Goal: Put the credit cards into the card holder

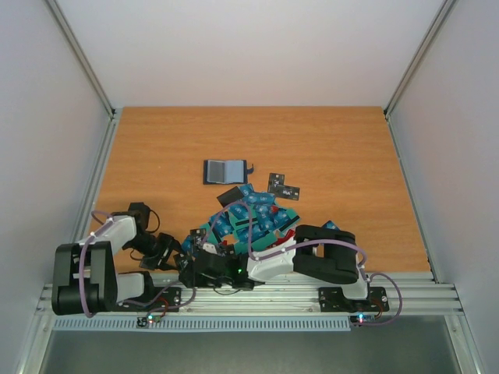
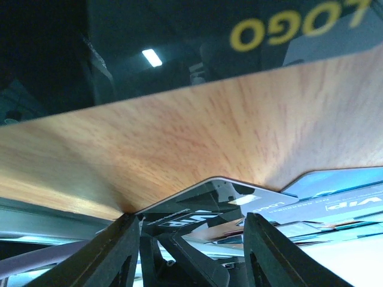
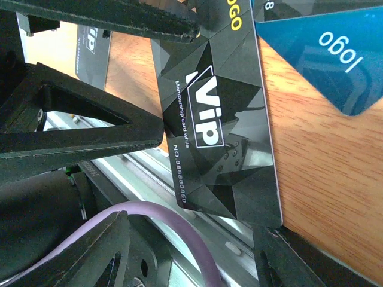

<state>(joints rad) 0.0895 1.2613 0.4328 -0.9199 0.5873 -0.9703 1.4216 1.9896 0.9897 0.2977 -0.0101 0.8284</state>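
Two pairs of jaws, both spread and pinching nothing, sit at the bench's (image 1: pixel 335 156) near edge: right jaws straddle a black VIP card (image 3: pixel 221 137) overhanging it, probably for an easier pinch, left jaws alongside, card holder (image 1: pixel 226 171) lying open just far of the credit cards (image 1: pixel 253 218).

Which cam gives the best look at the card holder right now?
Top external. The card holder lies open on the table beyond the card pile, whole and unobstructed, grey-blue inside facing up. Both wrist views sit close in at the pile; the holder appears in neither.
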